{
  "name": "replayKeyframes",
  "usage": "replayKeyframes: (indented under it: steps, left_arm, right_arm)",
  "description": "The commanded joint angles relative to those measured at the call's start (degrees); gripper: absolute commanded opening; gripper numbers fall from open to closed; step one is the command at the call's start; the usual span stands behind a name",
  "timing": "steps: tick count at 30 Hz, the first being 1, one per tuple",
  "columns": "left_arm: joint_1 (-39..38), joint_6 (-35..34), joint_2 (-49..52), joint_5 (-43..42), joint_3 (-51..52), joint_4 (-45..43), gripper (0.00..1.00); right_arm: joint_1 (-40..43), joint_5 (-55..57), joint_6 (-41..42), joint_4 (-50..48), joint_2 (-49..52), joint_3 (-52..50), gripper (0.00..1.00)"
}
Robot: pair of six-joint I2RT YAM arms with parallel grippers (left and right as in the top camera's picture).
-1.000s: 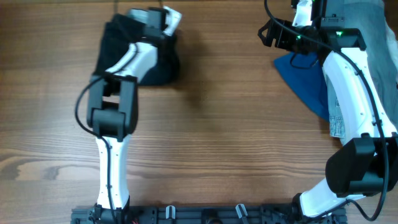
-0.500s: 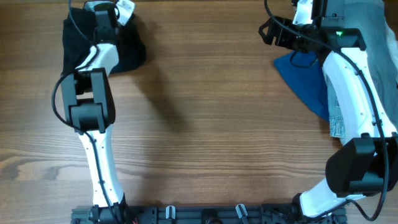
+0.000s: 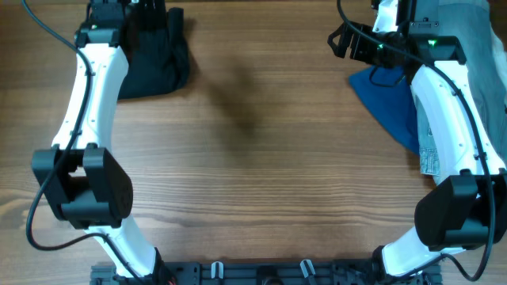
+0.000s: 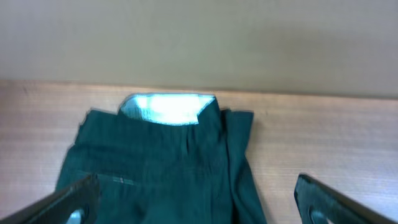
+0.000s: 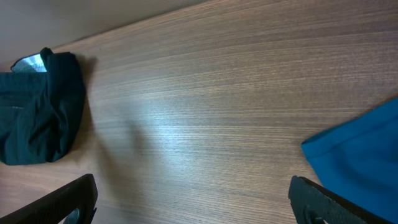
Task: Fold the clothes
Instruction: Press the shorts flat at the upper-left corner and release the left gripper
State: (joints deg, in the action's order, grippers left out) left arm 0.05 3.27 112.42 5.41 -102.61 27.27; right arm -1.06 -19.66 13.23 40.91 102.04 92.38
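The clothes (image 3: 155, 57), a black garment, lie bunched in a heap at the table's far left corner. In the left wrist view the clothes (image 4: 161, 168) show a pale waistband lining (image 4: 165, 107) at their far edge. My left gripper (image 3: 125, 9) hovers over the heap's far left side, partly cut off by the frame edge. Close up, the left gripper (image 4: 199, 202) is open, its fingers wide apart above the fabric and holding nothing. My right gripper (image 3: 342, 41) is at the far right, open over bare wood (image 5: 193, 202). From there the clothes (image 5: 40, 106) lie far to its left.
A bright blue cloth (image 3: 390, 101) lies at the right under my right arm, and its edge shows as blue cloth (image 5: 360, 155) beside the right finger. Grey-blue fabric (image 3: 480, 43) is piled at the far right corner. The table's far edge runs just behind the black heap.
My left gripper has opened and let go of the black garment, which was dragged left into the far corner. The left arm has swung out to the left. The right arm has stayed put.
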Motion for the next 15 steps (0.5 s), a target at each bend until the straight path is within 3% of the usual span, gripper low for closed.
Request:
replayKeyframes:
  steps: [1,4,8,15]
  left_arm:
    - [1.20,-4.72,0.83,-1.97,0.42,13.64,1.00]
    - [4.26,-9.55,4.98,-4.85,1.57,20.72,1.00]
    - [6.14,-8.92,12.61,-5.64,5.68,14.53,1.00]
    - [6.49,-0.44,25.42,-5.75,5.99,-0.57,1.00]
  right_arm:
    - [-0.04,0.31,-0.31,0.83,0.63,0.15,1.00]
    - [-0.04,0.31,-1.11,0.72,0.63,0.15,1.00]
    - [-0.04,0.31,-1.22,0.96,0.63,0.15,1.00]
    - [-0.04,0.31,-1.20,1.22,0.63,0.15,0.99]
